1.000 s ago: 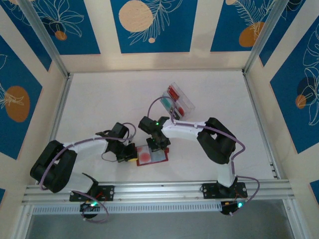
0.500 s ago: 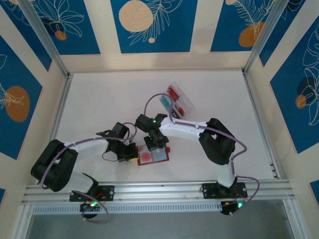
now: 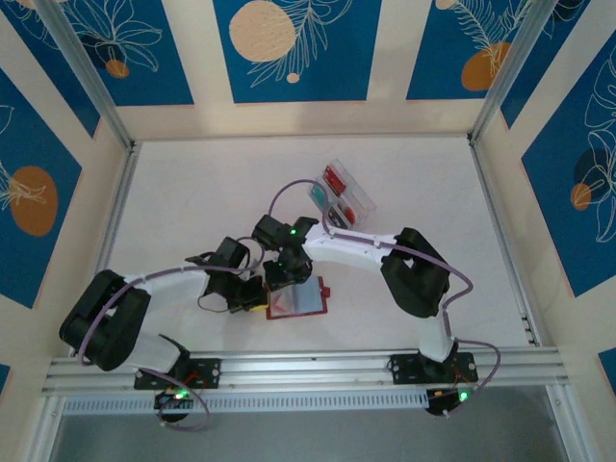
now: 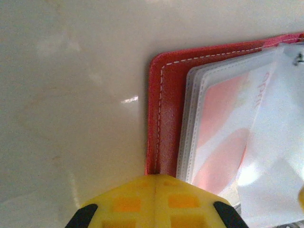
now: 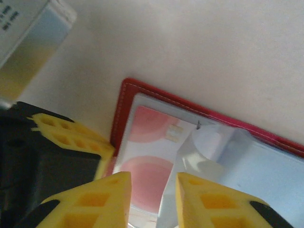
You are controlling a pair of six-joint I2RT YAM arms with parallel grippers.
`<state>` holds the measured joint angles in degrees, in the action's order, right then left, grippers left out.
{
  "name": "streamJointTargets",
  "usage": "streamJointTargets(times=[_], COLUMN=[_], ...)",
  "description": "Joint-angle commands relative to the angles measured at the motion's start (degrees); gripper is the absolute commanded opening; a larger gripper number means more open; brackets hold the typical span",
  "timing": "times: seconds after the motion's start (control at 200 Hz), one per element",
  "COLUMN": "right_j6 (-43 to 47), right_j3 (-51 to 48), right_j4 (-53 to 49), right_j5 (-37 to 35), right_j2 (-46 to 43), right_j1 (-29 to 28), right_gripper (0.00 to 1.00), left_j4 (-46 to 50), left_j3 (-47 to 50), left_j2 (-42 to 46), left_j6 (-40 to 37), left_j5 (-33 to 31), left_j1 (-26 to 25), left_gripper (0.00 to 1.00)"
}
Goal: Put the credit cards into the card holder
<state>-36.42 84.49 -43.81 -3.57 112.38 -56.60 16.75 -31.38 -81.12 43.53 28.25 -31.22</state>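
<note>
Two grippers meet at the open card holder [image 3: 300,302], lying on the table [image 3: 192,212] nearest the arm bases. The left gripper [image 4: 156,183], jaws pressed together, sits on the holder's left edge. The right gripper [image 5: 153,184], jaws slightly spread and pinching nothing, hangs over its clear pockets. Beyond the holder, well apart, a clear box [image 3: 358,208] holds red and teal credit cards [image 3: 334,179].

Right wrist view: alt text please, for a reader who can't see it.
An open red card holder lies on a pale table, a card with pink circles inside its clear pocket. The right gripper hovers above, yellow jaws slightly apart; the left gripper meets the holder's left edge.
</note>
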Motion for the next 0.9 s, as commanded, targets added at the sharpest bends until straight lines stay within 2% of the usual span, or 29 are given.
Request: streamJointTargets(times=[0.0, 0.195, 0.27, 0.5, 0.715, 0.895], right_j6=[-2.90, -5.23, -4.50, -2.46, 0.27, 3.62], right_j3=[-2.59, -7.39, -6.10, -1.40, -0.27, 3.29], right_j4=[5.33, 15.16, 15.32, 14.15, 9.07, -0.93], right_j5=[8.26, 15.82, 15.50, 16.63, 11.49, 0.39], right_j2=[-3.48, -7.00, -6.83, -5.25, -8.27, -9.50], right_j1=[0.98, 2.84, 2.73, 2.85, 2.95, 3.63], right_gripper=[0.34, 0.42, 0.43, 0.46, 0.47, 0.46], left_j4=[0.02, 0.31, 2.68, 8.23, 11.96, 13.66], left_j3=[2.20, 2.64, 2.94, 3.78, 4.40, 2.05], left_j2=[-1.35, 2.17, 5.09, 14.27, 20.54, 22.67], left_j6=[0.96, 2.95, 2.90, 3.20, 3.31, 0.91], left_j5=[-4.72, -3.20, -5.17, -5.31, -5.17, -4.13], left_j1=[-0.48, 0.50, 1.05, 3.35, 4.84, 4.86], left_gripper=[0.00, 0.00, 0.00, 0.04, 0.06, 0.07])
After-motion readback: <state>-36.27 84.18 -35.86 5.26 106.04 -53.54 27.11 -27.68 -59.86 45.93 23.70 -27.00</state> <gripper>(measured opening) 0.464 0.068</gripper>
